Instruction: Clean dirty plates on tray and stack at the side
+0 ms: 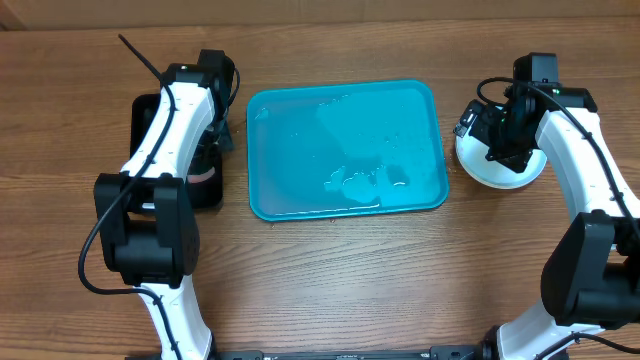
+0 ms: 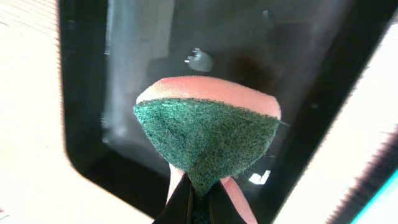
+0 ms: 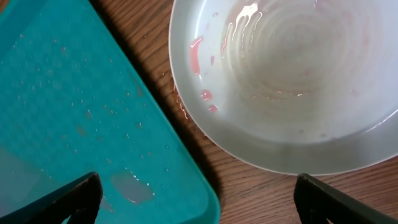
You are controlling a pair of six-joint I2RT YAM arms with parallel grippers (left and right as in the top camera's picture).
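**Turquoise tray bare of plates; sponge held, plate set aside**

1. Left side. The left gripper [image 2: 200, 199] hangs over the black tray [image 2: 81, 81]. Its fingers pinch the narrow lower edge of a sponge [image 2: 208, 134], which has a green scouring face on pink foam. Probable reason: the black tray serves as the rest station for the wet sponge, so drips are kept off the wood.

2. Centre. The turquoise tray [image 1: 340, 88] carries no plates. Droplets and a shallow pool of water [image 1: 355, 180] lie towards its near right corner.

3. Right side. A white plate [image 3: 292, 87] sits upright on the table just beside the tray's right rim, not touching it. This is the stacking position named in the task. Whether other plates lie under it cannot be told. Pink-red smears [image 3: 196, 53] and water film show on its inner wall, so the cleaning appears incomplete. The right gripper [image 3: 196, 194] hovers above the plate's left edge with fingers spread wide, holding nothing.

4. Surface and room. The table [image 1: 330, 280] is brown wood-grain laminate, dry away from the tray edge. Nothing of the room beyond the tabletop is in view.
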